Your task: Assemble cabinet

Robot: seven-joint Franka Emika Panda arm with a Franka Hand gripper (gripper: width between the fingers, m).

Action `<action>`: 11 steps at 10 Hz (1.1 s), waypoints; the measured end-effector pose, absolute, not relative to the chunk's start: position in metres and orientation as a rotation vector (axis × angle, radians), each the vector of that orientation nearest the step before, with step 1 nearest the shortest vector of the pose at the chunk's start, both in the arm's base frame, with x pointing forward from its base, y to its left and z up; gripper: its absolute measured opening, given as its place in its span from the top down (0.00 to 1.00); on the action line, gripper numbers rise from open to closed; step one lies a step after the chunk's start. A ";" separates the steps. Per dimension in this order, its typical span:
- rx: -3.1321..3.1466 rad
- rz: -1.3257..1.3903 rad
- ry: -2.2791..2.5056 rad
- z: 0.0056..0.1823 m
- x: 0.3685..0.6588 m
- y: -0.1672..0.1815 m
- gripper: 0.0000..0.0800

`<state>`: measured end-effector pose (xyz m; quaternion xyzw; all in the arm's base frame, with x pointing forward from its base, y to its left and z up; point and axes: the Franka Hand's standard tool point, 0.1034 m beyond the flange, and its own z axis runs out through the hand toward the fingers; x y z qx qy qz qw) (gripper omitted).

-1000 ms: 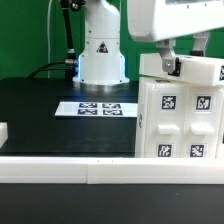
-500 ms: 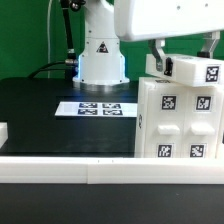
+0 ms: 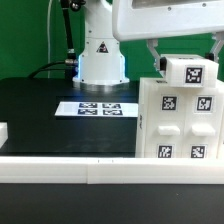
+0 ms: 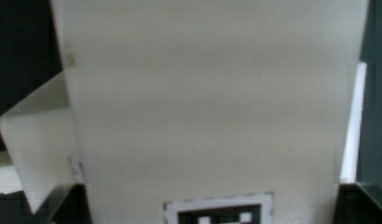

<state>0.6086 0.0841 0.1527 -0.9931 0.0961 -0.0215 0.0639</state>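
Note:
The cabinet body [image 3: 178,118], a large white box with black-and-white tags, stands at the exterior view's right. A smaller white tagged cabinet block [image 3: 190,70] sits at its top edge, slightly tilted. My gripper [image 3: 187,58] comes down from above, with a dark finger on each side of the block, and is shut on it. In the wrist view the block's white face [image 4: 206,100] fills the frame, with a tag [image 4: 220,212] between the dark fingertips [image 4: 46,205]. My gripper [image 4: 206,207] straddles that face.
The marker board [image 3: 95,108] lies on the black table in front of the robot base [image 3: 100,55]. A long white border bar [image 3: 100,172] runs along the front. A small white part [image 3: 3,131] shows at the left edge.
The gripper has turned with the block. The block now shows narrower, its tagged end swung toward the exterior view's left, on top of the cabinet body.

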 end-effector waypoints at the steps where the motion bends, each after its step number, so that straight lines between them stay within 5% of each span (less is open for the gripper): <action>1: -2.990 -0.061 0.359 0.153 0.609 0.084 0.30; 11: -2.445 -0.109 1.627 0.152 0.613 0.087 0.30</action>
